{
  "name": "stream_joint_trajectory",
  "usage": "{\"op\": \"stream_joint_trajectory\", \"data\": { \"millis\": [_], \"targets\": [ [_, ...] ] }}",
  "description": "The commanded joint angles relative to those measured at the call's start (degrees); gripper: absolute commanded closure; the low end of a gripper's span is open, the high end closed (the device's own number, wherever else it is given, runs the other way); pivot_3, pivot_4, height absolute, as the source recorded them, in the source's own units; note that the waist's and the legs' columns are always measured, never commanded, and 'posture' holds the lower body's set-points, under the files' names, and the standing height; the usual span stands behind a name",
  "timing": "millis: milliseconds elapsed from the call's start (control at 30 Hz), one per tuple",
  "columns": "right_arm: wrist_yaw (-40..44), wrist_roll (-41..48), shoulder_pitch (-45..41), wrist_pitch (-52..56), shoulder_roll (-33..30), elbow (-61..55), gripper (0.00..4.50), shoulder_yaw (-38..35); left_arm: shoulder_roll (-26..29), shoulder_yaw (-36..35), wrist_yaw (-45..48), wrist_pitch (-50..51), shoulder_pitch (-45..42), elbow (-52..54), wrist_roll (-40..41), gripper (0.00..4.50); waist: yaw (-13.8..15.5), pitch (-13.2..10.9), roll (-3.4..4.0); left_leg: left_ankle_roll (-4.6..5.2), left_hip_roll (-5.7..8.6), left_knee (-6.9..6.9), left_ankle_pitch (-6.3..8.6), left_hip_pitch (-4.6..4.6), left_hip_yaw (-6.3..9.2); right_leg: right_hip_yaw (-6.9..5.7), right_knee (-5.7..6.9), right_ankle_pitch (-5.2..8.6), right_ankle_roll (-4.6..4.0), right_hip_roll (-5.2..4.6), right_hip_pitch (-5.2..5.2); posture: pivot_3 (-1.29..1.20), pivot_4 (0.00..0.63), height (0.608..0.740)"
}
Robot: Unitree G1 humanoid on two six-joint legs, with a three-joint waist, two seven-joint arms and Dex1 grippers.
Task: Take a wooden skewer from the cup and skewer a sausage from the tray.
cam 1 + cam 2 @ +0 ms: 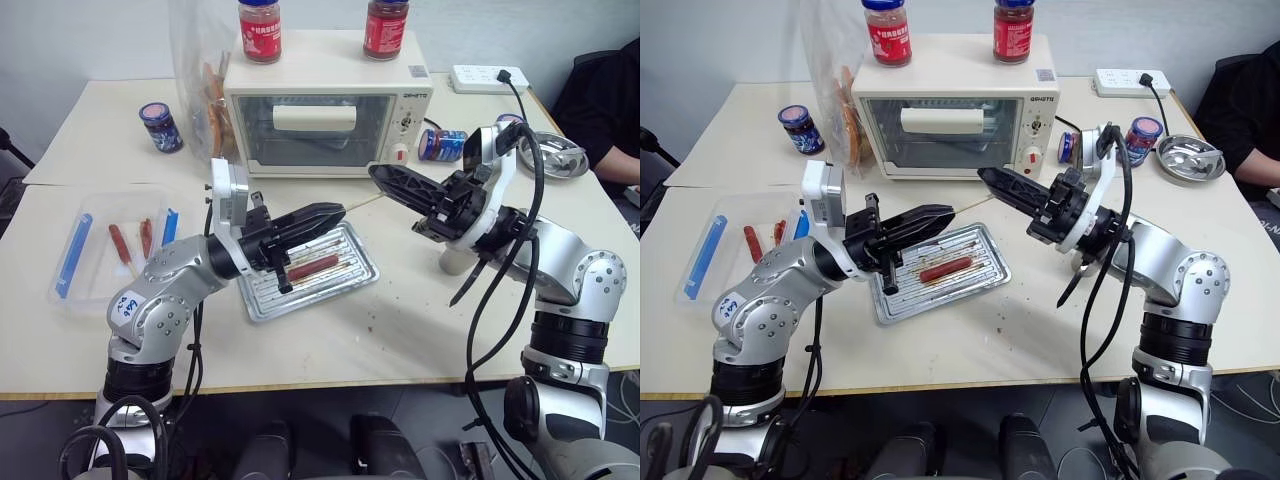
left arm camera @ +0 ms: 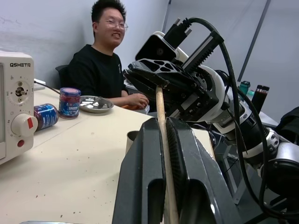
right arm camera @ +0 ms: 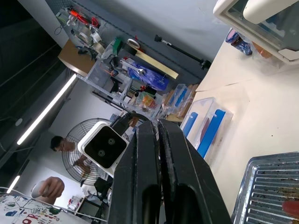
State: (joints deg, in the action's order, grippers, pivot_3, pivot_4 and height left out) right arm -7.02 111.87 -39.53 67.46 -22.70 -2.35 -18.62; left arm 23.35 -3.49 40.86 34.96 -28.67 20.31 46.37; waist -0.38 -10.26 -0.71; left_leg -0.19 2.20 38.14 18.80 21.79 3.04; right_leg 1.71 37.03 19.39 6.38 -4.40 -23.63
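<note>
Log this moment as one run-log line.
left tool: shut on wooden skewer | right tool: shut on skewer's other end | sausage: lying unskewered in tray | stage: skewer held over tray

A wooden skewer (image 1: pixel 973 205) is pinched at both ends by the left gripper (image 1: pixel 948 213) and right gripper (image 1: pixel 985 177), held above the tray (image 1: pixel 890 305) where one sausage (image 1: pixel 946 268) is lying.

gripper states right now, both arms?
Left gripper: shut on the wooden skewer, above the tray.
Right gripper: shut on the skewer's other end.
</note>
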Motion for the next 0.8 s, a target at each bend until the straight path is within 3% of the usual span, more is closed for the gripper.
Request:
{"op": "stream_joint_trajectory", "data": {
  "millis": [33,300,533,800],
  "targets": [
    [0.41,1.13,-0.20,-0.77,-0.25,-2.15,4.26,-1.50,0.92,-0.55,0.20,-0.89,-0.62,0.47,-0.95,4.48,0.01,0.00,0.00,0.00,0.00,0.00,0.00,0.00,0.00,0.00,0.00,0.00,0.00,0.00,0.00,0.00,0.150,0.740],
    [-2.11,1.13,0.20,-1.63,-2.10,-1.51,2.30,-1.26,1.02,-1.56,0.15,-1.28,-0.85,0.02,-0.79,4.50,0.03,0.00,0.00,0.00,0.00,-0.01,0.00,0.01,0.00,0.00,-0.01,0.00,0.00,-0.01,0.00,0.00,0.150,0.740],
    [0.11,0.51,-1.34,-1.42,-10.23,0.14,2.30,1.26,5.25,-3.95,0.08,-0.17,0.43,0.93,-0.80,4.50,0.01,0.00,0.00,0.00,0.00,-0.01,0.00,0.10,0.01,-0.02,-0.06,0.00,0.00,-0.01,-0.06,0.00,0.150,0.740],
    [22.60,-31.02,-8.65,-3.45,-18.50,-3.42,2.30,14.14,18.24,-17.26,2.28,3.25,12.06,5.70,2.05,4.50,-1.42,-0.02,0.03,0.00,-0.04,-0.06,0.00,0.30,0.03,-0.01,-0.06,0.00,0.00,0.01,-0.29,0.00,0.150,0.740]
  ]
}}
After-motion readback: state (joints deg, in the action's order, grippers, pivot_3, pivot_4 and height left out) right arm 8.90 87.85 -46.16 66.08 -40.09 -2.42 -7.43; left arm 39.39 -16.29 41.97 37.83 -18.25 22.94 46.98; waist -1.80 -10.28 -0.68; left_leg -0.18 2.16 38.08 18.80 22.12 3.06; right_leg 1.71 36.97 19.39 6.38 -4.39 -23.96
